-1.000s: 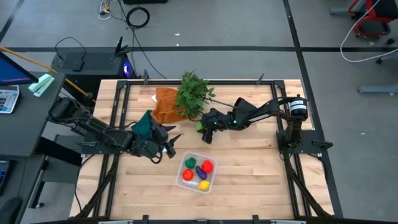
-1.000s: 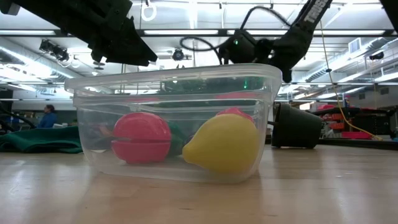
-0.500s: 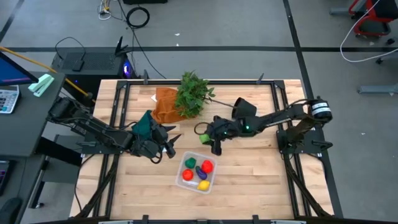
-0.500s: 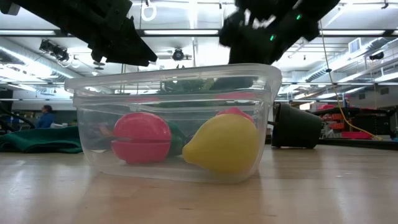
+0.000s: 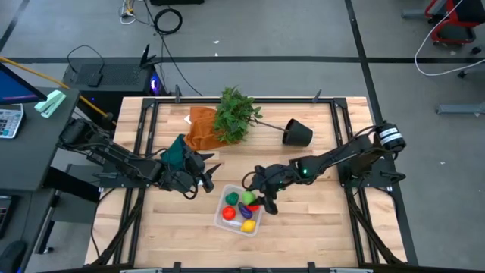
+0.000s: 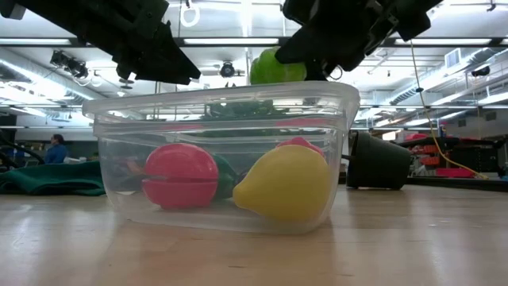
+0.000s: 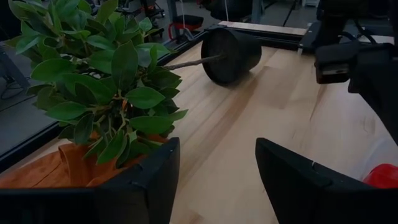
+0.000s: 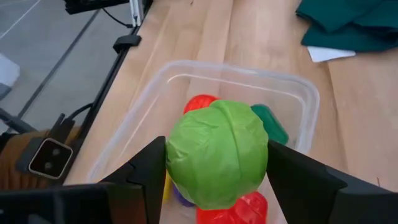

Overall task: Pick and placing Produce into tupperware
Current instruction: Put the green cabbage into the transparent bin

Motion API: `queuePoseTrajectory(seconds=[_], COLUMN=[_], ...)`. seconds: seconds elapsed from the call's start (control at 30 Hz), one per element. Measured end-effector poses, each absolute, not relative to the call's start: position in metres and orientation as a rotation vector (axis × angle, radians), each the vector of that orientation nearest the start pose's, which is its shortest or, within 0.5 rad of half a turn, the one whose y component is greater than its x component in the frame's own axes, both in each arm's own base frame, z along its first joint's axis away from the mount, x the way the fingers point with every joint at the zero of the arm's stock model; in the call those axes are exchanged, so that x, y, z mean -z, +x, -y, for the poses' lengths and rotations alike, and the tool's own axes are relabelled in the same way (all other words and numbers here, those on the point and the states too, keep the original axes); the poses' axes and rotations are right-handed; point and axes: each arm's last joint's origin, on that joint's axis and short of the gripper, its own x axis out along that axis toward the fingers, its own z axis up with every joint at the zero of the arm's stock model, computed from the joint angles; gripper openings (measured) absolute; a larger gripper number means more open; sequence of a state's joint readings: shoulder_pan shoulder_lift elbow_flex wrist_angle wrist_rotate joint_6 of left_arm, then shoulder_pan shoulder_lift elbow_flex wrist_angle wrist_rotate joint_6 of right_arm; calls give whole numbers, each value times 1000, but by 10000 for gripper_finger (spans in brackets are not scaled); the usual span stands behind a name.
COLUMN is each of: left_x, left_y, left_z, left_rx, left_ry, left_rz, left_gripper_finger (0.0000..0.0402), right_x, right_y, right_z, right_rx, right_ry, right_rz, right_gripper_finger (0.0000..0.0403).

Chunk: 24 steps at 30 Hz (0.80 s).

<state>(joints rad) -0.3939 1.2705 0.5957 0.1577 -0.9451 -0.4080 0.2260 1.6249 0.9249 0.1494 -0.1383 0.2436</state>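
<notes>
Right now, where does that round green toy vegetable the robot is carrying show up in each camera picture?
High view: the green vegetable sits in the right gripper, over the tub's far edge.
Low view: it pokes above the tub's rim, under the dark gripper.
Left wrist view: not in it.
Right wrist view: it fills the middle, between the fingers, above the tub.
Shared landmark: the clear tub.

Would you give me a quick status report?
Right gripper shut on green produce above tupperware. Left gripper open, waiting beside green cloth. Nothing blocking.
</notes>
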Motion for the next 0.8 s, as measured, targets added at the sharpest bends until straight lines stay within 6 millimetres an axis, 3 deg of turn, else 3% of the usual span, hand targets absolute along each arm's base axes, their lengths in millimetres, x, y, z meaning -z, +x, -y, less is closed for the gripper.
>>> queuePoseTrajectory(seconds=[0.53,0.8], left_x=[-208,-207], left_y=[235,234], left_z=[72,72], left_rx=[-608,-609], left_ry=[-67,-63], left_rz=[-292,-301], left_gripper_finger=[217,217], right_x=[-230,-206], right_y=[346,371], right_z=[-96,-103], right_rx=[-369,-370], right_ry=[180,126], right_rz=[-492,-633], right_gripper_finger=[201,201])
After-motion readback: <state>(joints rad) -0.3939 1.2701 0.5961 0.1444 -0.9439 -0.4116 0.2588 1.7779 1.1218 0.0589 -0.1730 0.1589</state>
